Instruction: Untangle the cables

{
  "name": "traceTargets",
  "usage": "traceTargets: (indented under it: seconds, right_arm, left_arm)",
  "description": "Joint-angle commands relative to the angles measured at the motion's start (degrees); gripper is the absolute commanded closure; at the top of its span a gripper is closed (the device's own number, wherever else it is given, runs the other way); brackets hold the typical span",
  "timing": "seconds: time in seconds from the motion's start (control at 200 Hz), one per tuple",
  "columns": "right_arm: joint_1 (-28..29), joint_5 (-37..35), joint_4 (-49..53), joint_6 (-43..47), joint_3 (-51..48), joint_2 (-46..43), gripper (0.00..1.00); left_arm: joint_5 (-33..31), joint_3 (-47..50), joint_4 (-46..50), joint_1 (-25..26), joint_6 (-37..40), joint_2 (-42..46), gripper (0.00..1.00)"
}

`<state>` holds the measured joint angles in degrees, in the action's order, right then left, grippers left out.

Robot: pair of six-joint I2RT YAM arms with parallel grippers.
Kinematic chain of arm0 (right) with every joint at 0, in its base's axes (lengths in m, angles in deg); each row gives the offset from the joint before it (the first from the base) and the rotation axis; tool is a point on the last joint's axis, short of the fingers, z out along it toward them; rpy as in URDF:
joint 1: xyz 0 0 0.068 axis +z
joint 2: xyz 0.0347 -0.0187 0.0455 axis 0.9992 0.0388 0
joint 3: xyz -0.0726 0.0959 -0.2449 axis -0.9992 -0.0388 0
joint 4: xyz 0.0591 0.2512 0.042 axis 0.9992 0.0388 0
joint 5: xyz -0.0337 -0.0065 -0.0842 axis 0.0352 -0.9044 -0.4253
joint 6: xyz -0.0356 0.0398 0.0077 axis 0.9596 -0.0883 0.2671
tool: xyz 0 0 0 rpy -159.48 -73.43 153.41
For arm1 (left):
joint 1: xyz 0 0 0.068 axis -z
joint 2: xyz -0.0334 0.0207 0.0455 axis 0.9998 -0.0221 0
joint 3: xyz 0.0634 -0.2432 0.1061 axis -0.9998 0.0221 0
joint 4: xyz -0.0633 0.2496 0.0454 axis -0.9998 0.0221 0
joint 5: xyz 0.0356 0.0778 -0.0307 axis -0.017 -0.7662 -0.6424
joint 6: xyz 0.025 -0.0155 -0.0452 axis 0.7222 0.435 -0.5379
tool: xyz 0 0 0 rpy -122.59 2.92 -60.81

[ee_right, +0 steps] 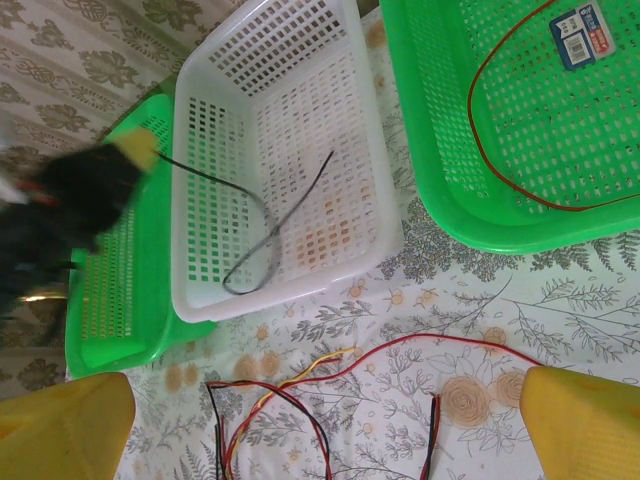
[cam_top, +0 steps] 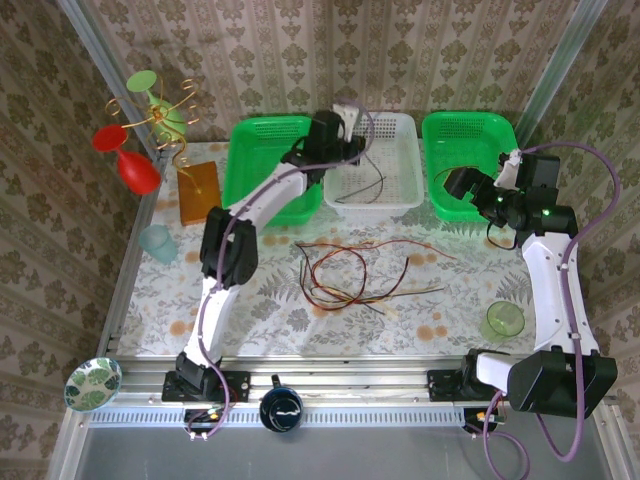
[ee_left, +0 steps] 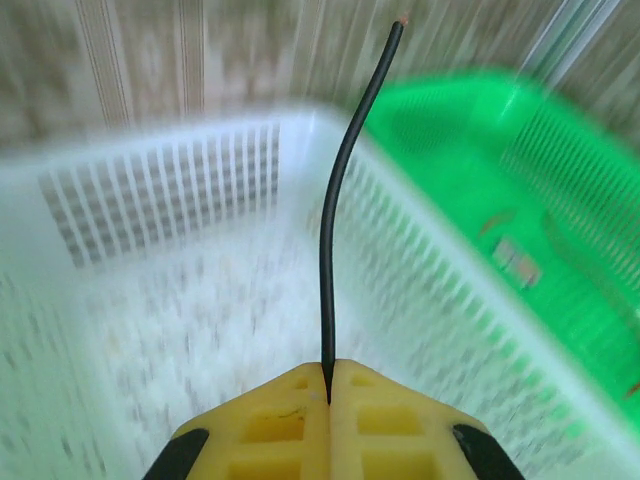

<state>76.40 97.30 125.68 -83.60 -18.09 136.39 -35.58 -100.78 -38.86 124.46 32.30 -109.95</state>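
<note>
a: left gripper state?
b: left gripper [ee_left: 328, 388] is clenched on a black cable [ee_left: 336, 220], jaws pressed flat together with the cable coming straight out of the seam. it hangs over the white basket [ee_left: 150, 190].
a: where's that basket?
b: far edge of the table [cam_top: 450, 290], in the middle, between the left green basket [cam_top: 250, 160] and the right green basket [cam_top: 465, 140]. all three stand side by side.
a: rest of the black cable?
b: from the right wrist view it runs from the gripper over the basket's left wall, loops along the basket floor and ends loose inside.
a: right gripper?
b: right gripper [ee_right: 328, 425] is released, jaws wide apart, nothing between them. in the top view it hovers over the near part of the right green basket.
a: anything in that basket?
b: a red cable [ee_right: 476, 135] curving across its floor, plus a small label.
a: other cables?
b: a cable tangle [cam_top: 350, 272] of red, black and yellow loops lies flat at the table's centre, near side of the white basket, apart from all baskets and both grippers.
a: clutter?
b: a green cup [cam_top: 503, 320] by the right edge, a pale blue cup [cam_top: 157, 243] by the left edge.
</note>
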Motion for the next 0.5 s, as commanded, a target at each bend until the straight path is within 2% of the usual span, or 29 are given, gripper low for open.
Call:
traceTargets:
  seconds: [0.0, 0.225, 0.495]
  right_arm:
    - [-0.23, 1.37, 1.09, 0.55, -0.49, -1.1, 0.0]
    - [-0.22, 1.81, 1.05, 0.07, -0.81, -1.1, 0.0]
    - [-0.22, 2.66, 1.18, -0.56, -1.63, -1.45, 0.0]
  left_arm:
    - [-0.49, -1.55, 3.41, 1.24, 0.33, 0.62, 1.0]
    - [-3.73, -12.51, 19.15, 2.04, -0.52, -7.07, 1.0]
    - [-1.9, -16.86, 24.48, 2.12, -4.19, -11.75, 1.0]
